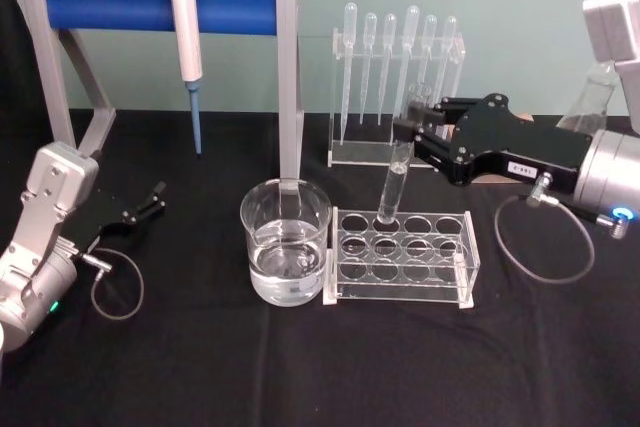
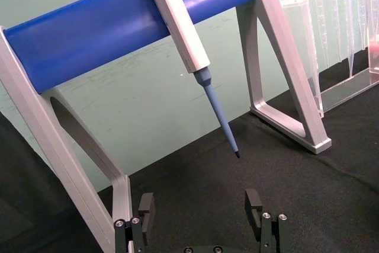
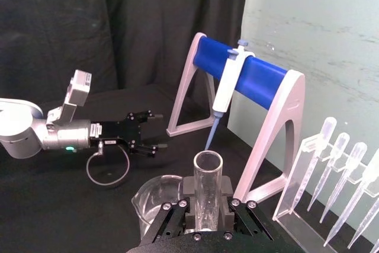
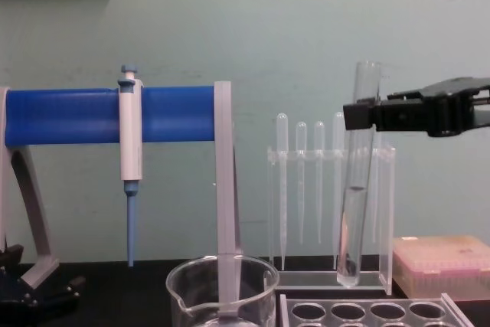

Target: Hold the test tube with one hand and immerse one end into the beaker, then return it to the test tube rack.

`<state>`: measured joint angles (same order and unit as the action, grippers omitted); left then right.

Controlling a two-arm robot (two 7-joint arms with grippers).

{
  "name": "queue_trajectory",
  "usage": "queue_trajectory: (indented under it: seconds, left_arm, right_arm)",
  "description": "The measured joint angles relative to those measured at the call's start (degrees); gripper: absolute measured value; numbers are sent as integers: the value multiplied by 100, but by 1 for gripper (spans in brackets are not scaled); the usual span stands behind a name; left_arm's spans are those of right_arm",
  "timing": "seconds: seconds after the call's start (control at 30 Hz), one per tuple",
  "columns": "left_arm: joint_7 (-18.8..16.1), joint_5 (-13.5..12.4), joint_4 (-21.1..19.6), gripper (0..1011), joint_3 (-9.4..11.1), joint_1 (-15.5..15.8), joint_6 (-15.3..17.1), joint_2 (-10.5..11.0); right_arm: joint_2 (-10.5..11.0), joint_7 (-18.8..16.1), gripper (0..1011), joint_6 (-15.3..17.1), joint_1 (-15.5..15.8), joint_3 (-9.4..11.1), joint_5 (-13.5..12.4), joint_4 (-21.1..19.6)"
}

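**Test tube held over the rack**

The right claw (image 1: 408, 127) is clamped on the upper part of the test tube (image 1: 393, 185), a little below its rim. The tube hangs nearly upright, its round bottom just above a back-row hole of the clear rack (image 1: 400, 289), mid-desk. The beaker (image 1: 286, 242), holding clear liquid, stands just beside the rack, toward the left edge of the desk (image 1: 300, 377). The left claw (image 1: 157, 197) sits near that edge, fingers spread wide, holding nothing.

Black table (image 1: 300, 377) with beaker (image 1: 286, 247), rack (image 1: 400, 288)
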<state>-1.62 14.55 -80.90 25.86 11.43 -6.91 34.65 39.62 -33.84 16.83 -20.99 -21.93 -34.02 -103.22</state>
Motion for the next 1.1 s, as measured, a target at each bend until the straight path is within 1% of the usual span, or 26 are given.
queue_trajectory:
  seconds: [0.27, 1.1]
  left_arm:
    - [0, 0, 0, 1000, 0, 0, 0, 0]
    - [0, 0, 0, 1000, 0, 0, 0, 0]
  right_arm:
    - [51, 72, 241, 50, -152, -71, -140, -2]
    - [36, 71, 241, 42, -121, -53, -116, 3]
